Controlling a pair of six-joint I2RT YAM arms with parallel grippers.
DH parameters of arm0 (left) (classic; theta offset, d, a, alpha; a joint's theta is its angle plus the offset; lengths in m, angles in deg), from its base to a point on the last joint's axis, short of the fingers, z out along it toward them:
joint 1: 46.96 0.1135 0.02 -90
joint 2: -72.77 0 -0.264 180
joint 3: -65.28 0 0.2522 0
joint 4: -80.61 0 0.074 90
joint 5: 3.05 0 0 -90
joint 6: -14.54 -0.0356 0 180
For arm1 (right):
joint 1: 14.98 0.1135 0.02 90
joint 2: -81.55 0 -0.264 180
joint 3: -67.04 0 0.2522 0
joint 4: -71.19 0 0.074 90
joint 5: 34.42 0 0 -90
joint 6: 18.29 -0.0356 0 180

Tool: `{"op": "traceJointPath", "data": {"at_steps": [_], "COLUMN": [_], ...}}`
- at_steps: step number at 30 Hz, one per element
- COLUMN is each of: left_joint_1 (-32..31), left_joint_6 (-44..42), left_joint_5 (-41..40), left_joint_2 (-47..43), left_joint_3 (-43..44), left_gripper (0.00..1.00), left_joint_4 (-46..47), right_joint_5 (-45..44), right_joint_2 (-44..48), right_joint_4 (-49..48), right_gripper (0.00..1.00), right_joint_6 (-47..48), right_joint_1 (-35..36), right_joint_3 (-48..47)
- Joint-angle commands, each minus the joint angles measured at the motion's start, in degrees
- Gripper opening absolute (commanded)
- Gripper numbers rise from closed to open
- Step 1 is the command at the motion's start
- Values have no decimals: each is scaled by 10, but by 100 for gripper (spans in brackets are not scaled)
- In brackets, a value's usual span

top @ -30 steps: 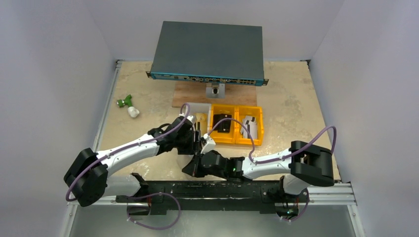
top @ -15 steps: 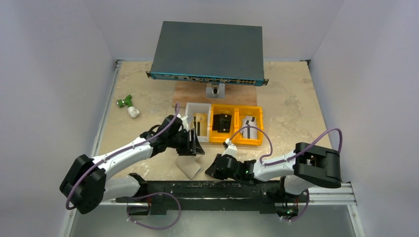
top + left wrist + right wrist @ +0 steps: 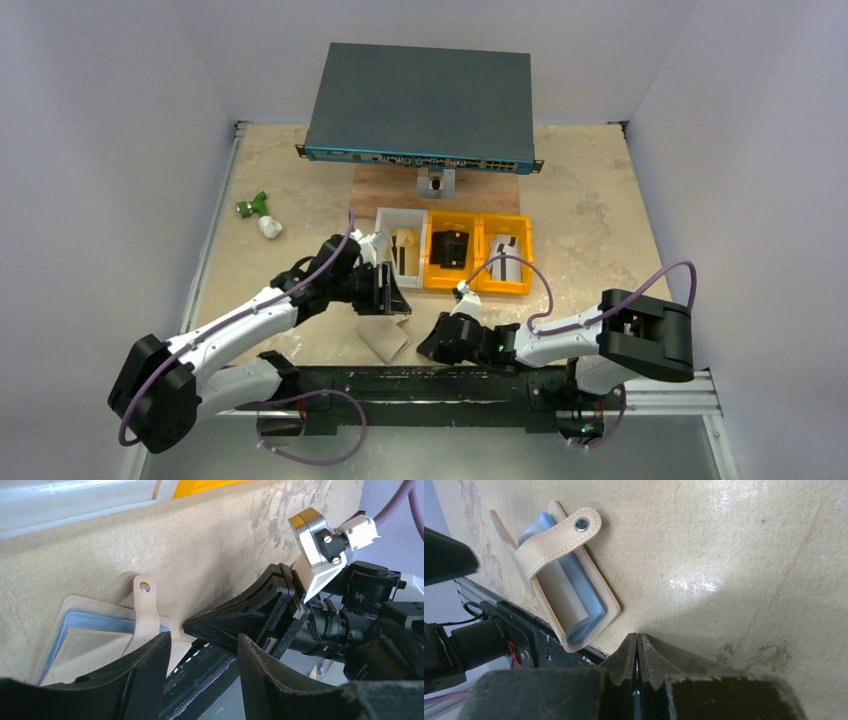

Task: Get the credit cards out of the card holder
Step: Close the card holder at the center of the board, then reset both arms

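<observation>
The card holder (image 3: 385,340) rests on the table (image 3: 600,220) — ungripped
At the near edge, between both arms, pale blue inside showing — left fingers (image 3: 145,677) parted and empty, right fingers (image 3: 621,660) pressed together beside it.

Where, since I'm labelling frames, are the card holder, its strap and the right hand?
card holder (image 3: 585,594), right wrist view, blue lining.
strap (image 3: 555,540), right wrist view, mid-length.
right hand (image 3: 637,641), right wrist view, between shut fingertips.

The left gripper (image 3: 202,645) blocks the edge of the holder (image 3: 85,640) nearest it, and whether any cards sit inside I can't tell.
</observation>
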State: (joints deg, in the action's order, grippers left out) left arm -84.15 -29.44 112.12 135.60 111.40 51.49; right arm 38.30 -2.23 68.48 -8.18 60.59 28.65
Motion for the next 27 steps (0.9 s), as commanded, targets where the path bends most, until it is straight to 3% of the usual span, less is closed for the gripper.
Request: {"op": "traceJointPath", "data": {"at_steps": [1,6,8,10,12,16,27], "left_joint_1": [3,2,2,4,4,5,5], "left_joint_6": [-46,-78,-92,-103,-108,-110,-124], "left_joint_5": [-42,-96,-121,-152,-185,-257,-329], "left_joint_2": [-47,-117,-142,-161,-177,-198,-222], "left_joint_3": [50,91,115,141,166,211,242], "left_gripper": [52,62,72,83,86,93,95], "left_joint_4": [-66,-156,-196,-237,-272,-338,-399], "right_joint_5": [-16,-48,-66,-88,-114,-155,-214], "right_joint_2": [36,108,145,178,210,261,332], "right_joint_4": [44,116,146,181,215,274,332], "right_gripper": [3,18,32,54,73,95,99], "right_joint_6": [3,24,34,46,60,89,134], "right_joint_1": [1,1,0,-1,-1,-2,-3], "right_joint_3": [-15,-46,-58,-74,-94,-131,-184]}}
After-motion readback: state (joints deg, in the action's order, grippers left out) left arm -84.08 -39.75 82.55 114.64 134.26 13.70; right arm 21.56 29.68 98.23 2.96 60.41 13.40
